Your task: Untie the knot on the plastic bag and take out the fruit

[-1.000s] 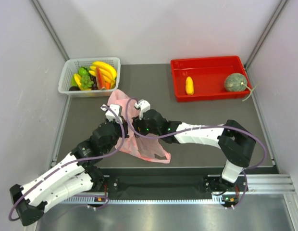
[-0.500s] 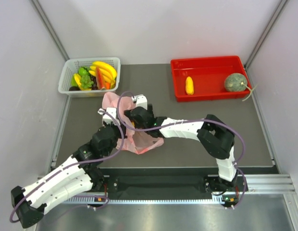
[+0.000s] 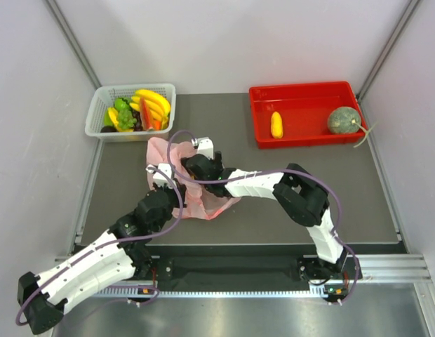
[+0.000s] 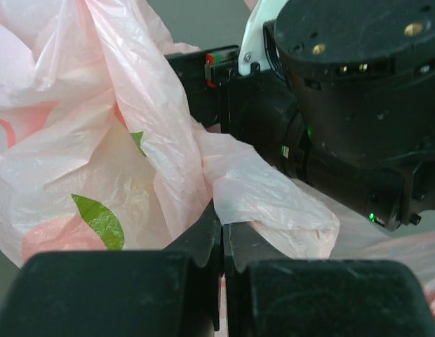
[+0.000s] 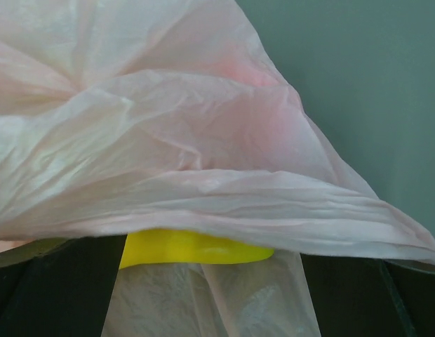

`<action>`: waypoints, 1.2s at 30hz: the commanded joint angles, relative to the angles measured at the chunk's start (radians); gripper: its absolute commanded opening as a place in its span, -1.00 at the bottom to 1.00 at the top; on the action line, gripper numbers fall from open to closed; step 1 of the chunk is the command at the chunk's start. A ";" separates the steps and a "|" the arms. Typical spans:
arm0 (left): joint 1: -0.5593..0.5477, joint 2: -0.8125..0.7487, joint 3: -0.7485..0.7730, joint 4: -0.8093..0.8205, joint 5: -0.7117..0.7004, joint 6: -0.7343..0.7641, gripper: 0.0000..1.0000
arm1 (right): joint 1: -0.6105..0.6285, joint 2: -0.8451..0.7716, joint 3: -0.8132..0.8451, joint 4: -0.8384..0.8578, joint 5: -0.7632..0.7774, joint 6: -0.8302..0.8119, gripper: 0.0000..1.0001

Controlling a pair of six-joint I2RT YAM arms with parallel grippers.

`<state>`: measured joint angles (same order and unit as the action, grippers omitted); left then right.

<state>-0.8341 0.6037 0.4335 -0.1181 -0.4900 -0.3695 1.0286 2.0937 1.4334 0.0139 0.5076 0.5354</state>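
Note:
The pink plastic bag (image 3: 203, 196) lies crumpled at the table's middle left. My left gripper (image 3: 160, 173) is at its left side; in the left wrist view it (image 4: 222, 228) is shut on a fold of the bag's film (image 4: 266, 203). My right gripper (image 3: 198, 160) reaches into the bag from the right. In the right wrist view its jaws (image 5: 210, 295) stand wide apart under the film (image 5: 168, 140), with a yellow banana (image 5: 193, 247) between them, touching the left finger only. A peach fruit with a green leaf (image 4: 70, 232) is printed on the film. No knot shows. The green melon (image 3: 342, 120) and orange oblong (image 3: 276, 125) lie in the red tray (image 3: 302, 93).
A white basket (image 3: 98, 98) with larger bananas, grapes and slices stands at the back left, just behind the bag. The red tray is at the back right. The right arm's forearm (image 3: 256, 184) stretches across the table's middle.
My right gripper has moved down and deeper into the bag. The bag has bunched up toward the left and its near right corner has been drawn in.

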 commanded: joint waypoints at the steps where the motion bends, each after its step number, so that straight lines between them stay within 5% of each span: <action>1: -0.007 -0.019 -0.016 0.074 0.019 -0.022 -1.00 | -0.016 0.019 -0.007 0.055 0.009 0.037 0.99; 10: -0.007 -0.054 -0.039 0.057 0.031 -0.048 -1.00 | -0.032 0.061 -0.051 0.127 -0.187 -0.009 0.99; 14: -0.007 -0.076 -0.049 0.044 0.031 -0.055 -1.00 | -0.042 0.059 -0.083 0.173 -0.305 -0.032 0.69; 17: -0.007 -0.093 -0.049 0.028 0.024 -0.054 -1.00 | -0.042 0.023 -0.136 0.213 -0.336 -0.063 0.20; 21: -0.007 -0.114 -0.052 0.024 0.016 -0.048 -1.00 | -0.042 -0.050 -0.206 0.219 -0.330 -0.086 -0.83; 23: -0.007 -0.117 -0.053 0.026 0.010 -0.046 -1.00 | -0.042 -0.118 -0.264 0.224 -0.317 -0.092 -1.00; 36: -0.008 -0.108 -0.067 0.031 -0.007 -0.046 -1.00 | -0.041 -0.537 -0.533 0.131 -0.429 -0.147 -1.00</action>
<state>-0.8387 0.4934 0.3737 -0.1207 -0.4881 -0.4137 0.9897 1.6081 0.9009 0.1989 0.1349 0.4274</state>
